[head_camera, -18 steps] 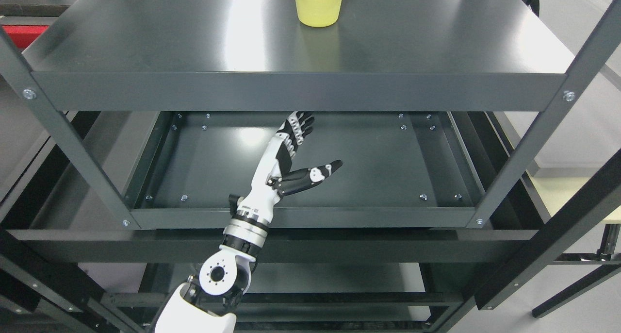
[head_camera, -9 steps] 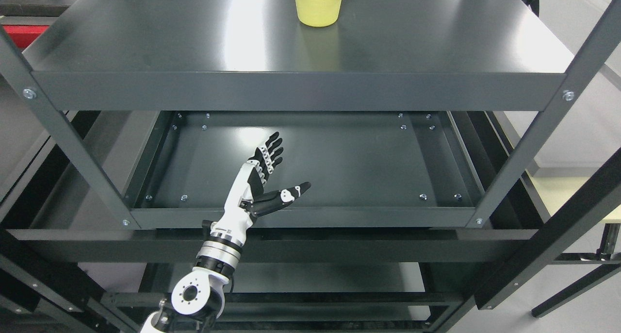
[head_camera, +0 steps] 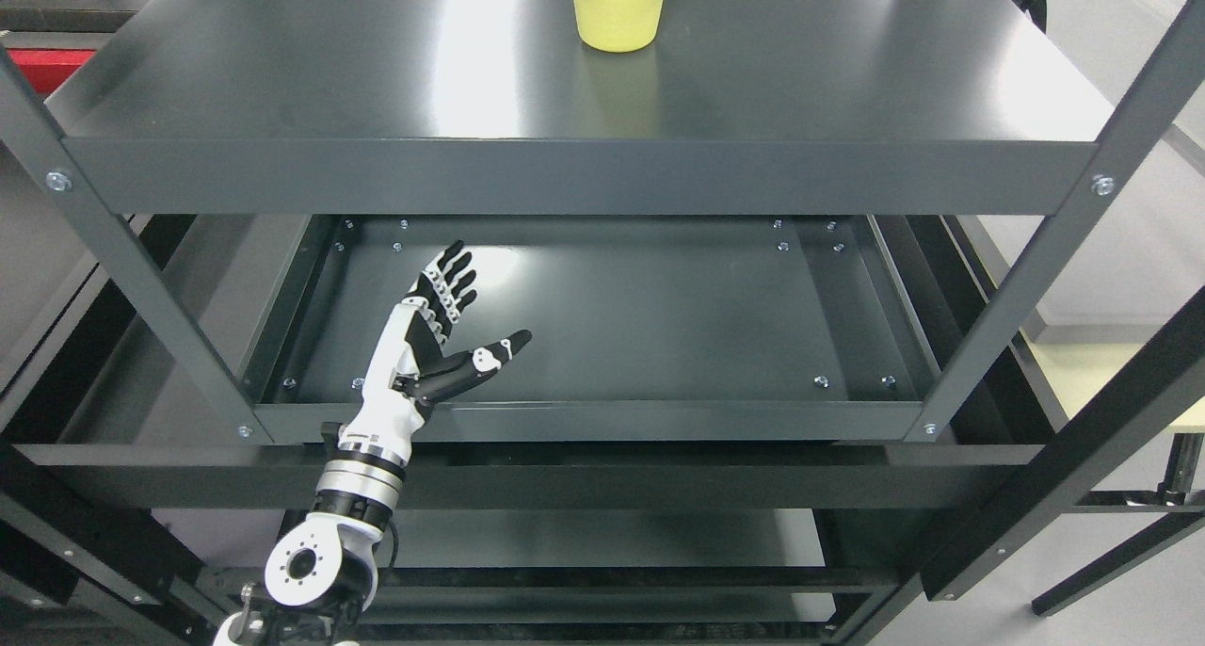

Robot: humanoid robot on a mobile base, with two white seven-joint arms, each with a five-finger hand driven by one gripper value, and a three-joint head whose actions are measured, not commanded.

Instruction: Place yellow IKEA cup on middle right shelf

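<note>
The cup (head_camera: 618, 8) stood upright at the top centre of the frame, on the top shelf (head_camera: 377, 81), its rim cut off by the frame edge. The left hand (head_camera: 438, 331) hung at lower left of centre, above the front left of the tray shelf (head_camera: 659, 326) below, fingers spread, thumb out to the right, holding nothing. The right arm was out of view. The hand was well apart from the cup, with the top shelf's front lip (head_camera: 565, 177) between them. Risks, as I judge them: rising straight up could knock the knuckles on that lip; a hurried reach could tip the light cup backward; its tapered wall could slip in a loose grasp
</note>
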